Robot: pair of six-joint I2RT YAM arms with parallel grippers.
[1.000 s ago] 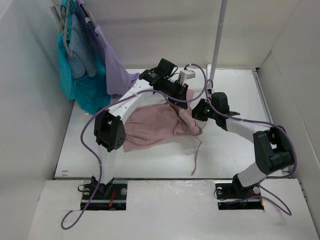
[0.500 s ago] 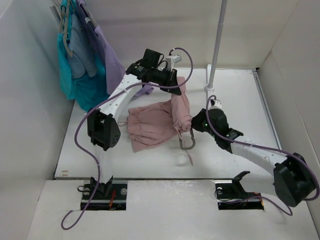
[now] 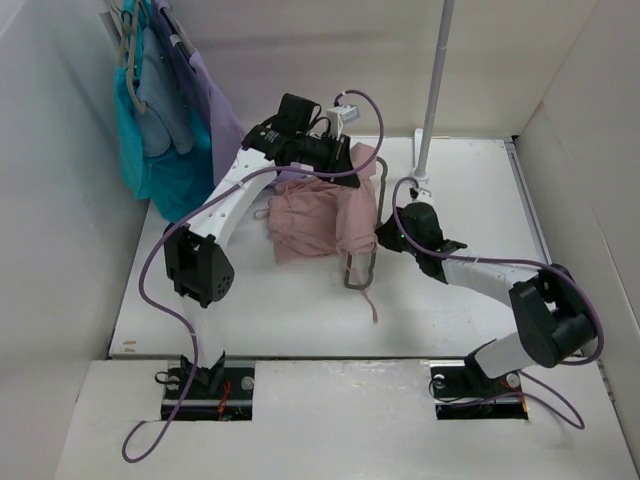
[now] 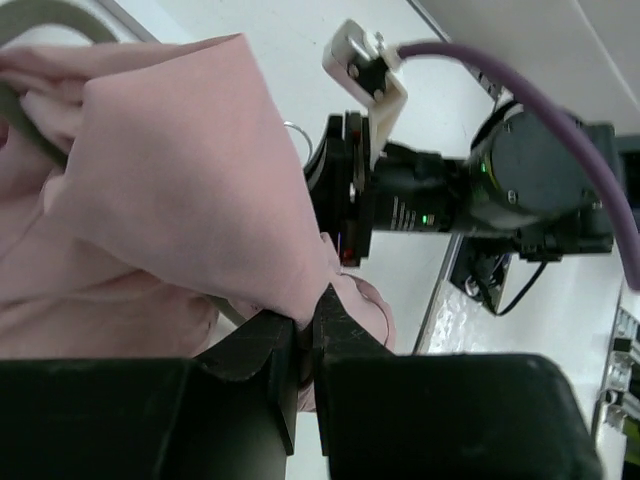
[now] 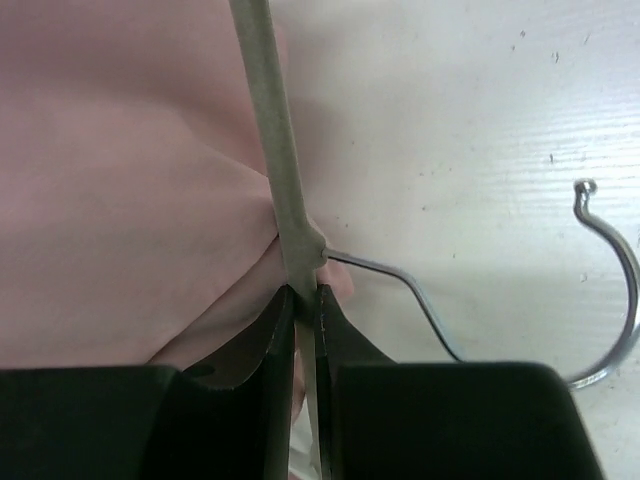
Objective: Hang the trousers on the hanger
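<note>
**White table [image 3: 250,310]: both arms engaged at centre**

The table is enclosed by plain white walls on the left, right and far sides. At the far left corner a teal garment [image 3: 170,185] and a lilac garment [image 3: 225,130] hang side by side, the lilac one reaching close to the trousers. A pale upright pole [image 3: 435,80] stands at the far edge, right of centre.

The trousers [image 3: 320,215] are the largest item on the surface – a bunched dusty-pink mass at the middle of the table, towards the far side. One fold is drawn up to the left gripper [image 3: 345,158]. In the left wrist view its jaws are pressed together on that pink fold, with almost no gap between them.

The hanger [image 3: 349,270] sits against the right-hand edge of the trousers, touching the fabric. Its rounded lower corner shows on the near side of the bunch.

The right gripper [image 3: 382,236] is just right of the trousers. In the right wrist view its jaws are clamped narrowly on the hanger's grey bar, at the point where the wire hook branches off – the bar runs across the pink fabric, and the hook curves out over bare table.

A thin drawstring [image 3: 372,305] trails from the trousers towards the near edge.
</note>
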